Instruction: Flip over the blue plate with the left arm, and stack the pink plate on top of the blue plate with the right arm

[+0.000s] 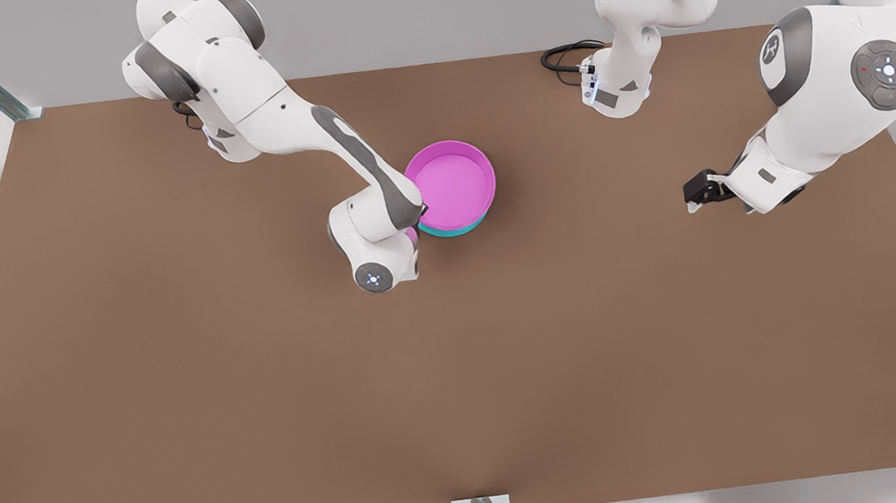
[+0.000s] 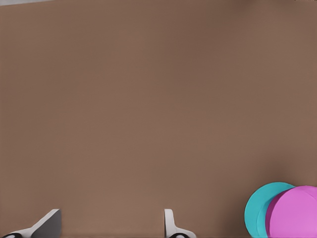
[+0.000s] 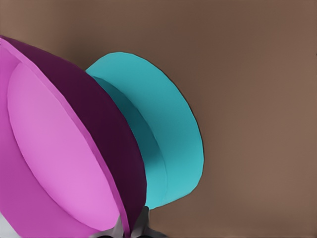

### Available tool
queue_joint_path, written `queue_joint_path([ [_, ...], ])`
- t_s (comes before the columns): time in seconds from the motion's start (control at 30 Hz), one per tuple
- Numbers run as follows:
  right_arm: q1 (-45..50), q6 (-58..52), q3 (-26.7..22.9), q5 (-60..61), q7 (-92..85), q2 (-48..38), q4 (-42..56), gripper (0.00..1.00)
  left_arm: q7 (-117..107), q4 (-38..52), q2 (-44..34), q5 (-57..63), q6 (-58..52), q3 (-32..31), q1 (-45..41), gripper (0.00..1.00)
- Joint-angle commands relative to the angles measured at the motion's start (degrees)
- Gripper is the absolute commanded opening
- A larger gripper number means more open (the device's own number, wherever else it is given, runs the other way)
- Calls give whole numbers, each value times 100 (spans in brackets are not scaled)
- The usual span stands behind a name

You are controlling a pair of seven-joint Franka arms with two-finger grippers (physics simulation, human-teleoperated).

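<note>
Brown table [image 1: 184, 408], grey surround | pink plate [image 1: 451, 184] open side up, held above blue plate [image 1: 453, 230], of which just a rim sliver shows beneath | right gripper [image 3: 130, 229] pinches pink plate's rim, fingertips mostly cut off, hidden under wrist in front view | left gripper [image 1: 694, 200] waits well apart, fingers [image 2: 169, 222] spread wide, holding nothing.

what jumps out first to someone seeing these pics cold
The pink plate stands out against the brown table, held up near the middle above the blue plate, which peeks out below it. The right pincer is shut on the pink plate's rim, at the plate's side toward the front view's left. The left pincer hangs open and apart, off at the front view's right.
</note>
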Motion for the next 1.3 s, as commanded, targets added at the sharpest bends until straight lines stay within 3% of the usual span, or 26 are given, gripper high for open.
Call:
queue_joint_path([
  [0.0,-9,2,2,-33,2,0,-1,21,0,0,0,-12,0,0,-4,100],
  [0.37,-9,46,2,-113,10,97,-1,24,0,9,0,5,0,0,-4,100],
  [0.4,-9,46,2,-113,2,97,-1,34,0,9,8,5,9,0,5,100],
  [0.43,-9,38,2,-113,10,97,-1,56,0,9,8,5,0,0,5,100],
  [0.47,-9,38,2,-113,10,97,-1,88,0,9,8,-3,9,0,-4,100],
  [0.5,-9,38,2,-104,19,97,-1,98,0,9,35,-4,0,0,-4,100],
  [1.27,-132,-129,11,-42,-69,88,60,100,-44,44,8,32,35,0,5,100],
])
